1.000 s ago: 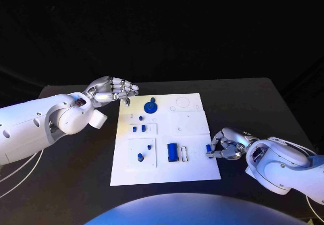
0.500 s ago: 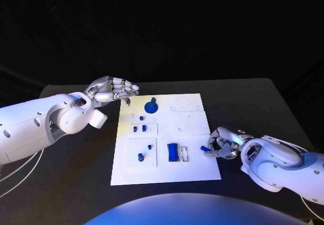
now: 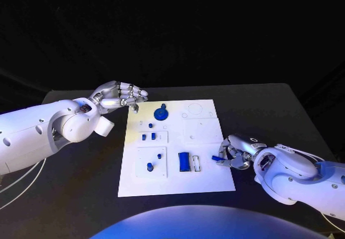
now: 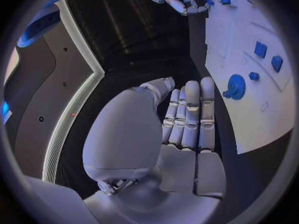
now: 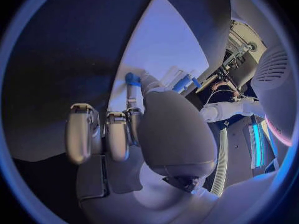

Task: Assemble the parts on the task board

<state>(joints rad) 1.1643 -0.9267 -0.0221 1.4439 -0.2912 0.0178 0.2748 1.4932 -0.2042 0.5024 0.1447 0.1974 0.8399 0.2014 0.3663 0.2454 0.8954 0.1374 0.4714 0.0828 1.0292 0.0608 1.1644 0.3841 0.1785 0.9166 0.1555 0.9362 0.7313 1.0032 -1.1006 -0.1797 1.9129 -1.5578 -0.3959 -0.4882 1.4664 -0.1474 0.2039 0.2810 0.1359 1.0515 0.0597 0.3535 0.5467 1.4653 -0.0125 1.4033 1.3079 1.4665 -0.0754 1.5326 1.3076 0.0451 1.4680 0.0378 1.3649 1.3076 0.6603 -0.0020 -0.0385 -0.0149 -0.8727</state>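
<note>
Board (image 3: 205, 177), white and flat, centred on black table (image 3: 287, 109), long side running up the frame. Right hand (image 3: 236, 153) at the board's right edge, lower right of centre, pinching a small blue part (image 3: 216, 158) between fingertips, part tilted and held just over the board's edge. Same pinch seen from the right wrist: part (image 5: 132, 78) at the fingertips against the white board. Left hand (image 3: 118, 95) at upper left, off the board's top left corner, fingers curled in, nothing seen inside; from the left wrist, fingers lying together along the palm, empty.

Other blue pieces on the board: round knob (image 3: 161, 113) near the top, two small blocks (image 3: 148, 136) at left centre, small peg (image 3: 149, 166) in the lower left panel, long bar (image 3: 184, 161) just below centre beside an open slot (image 3: 197, 164).

Handling, as judgement: held part likely light, rigid plastic, smooth and easy to lose or twist in a fingertip pinch; not fragile. Best held by its opposite flat sides, near the middle, leaving the lower end free to enter a socket. Firm but modest squeeze enough; too little risks rotation on contact with the board. Likely destination the slot beside the bar, though fit cannot be told from here.
</note>
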